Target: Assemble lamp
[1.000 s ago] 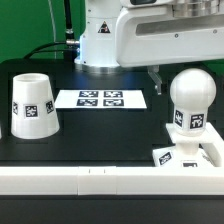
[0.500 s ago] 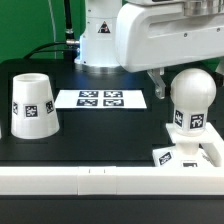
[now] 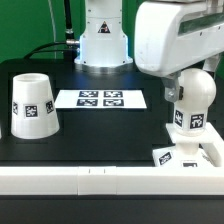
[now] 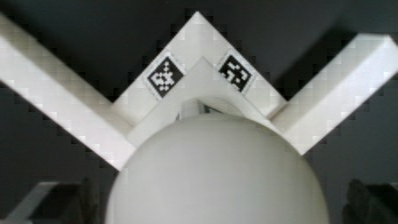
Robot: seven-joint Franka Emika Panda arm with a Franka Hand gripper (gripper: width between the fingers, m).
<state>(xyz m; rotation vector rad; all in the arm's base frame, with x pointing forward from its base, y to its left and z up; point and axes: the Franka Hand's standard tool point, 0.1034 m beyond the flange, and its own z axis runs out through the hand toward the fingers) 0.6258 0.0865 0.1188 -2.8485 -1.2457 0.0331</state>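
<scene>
The lamp's bulb (image 3: 194, 103) stands upright on the flat square base (image 3: 186, 154) at the exterior view's right. In the wrist view the bulb (image 4: 214, 165) fills the middle, with the tagged base (image 4: 196, 72) beyond it. My gripper (image 3: 192, 88) hangs over the bulb's top, mostly hidden under the white wrist. One finger (image 3: 172, 92) shows beside the bulb. In the wrist view the gripper (image 4: 217, 205) is open, its dark fingers (image 4: 32, 203) standing apart from the bulb on either side. The tapered shade (image 3: 32, 104) sits mouth down at the exterior view's left.
The marker board (image 3: 100, 99) lies flat between the shade and the bulb. A white rail (image 3: 80, 181) runs along the table's front edge. The robot's white pedestal (image 3: 100, 40) stands at the back.
The wrist has turned while staying over the bulb. The bulb, base and shade have not moved.
</scene>
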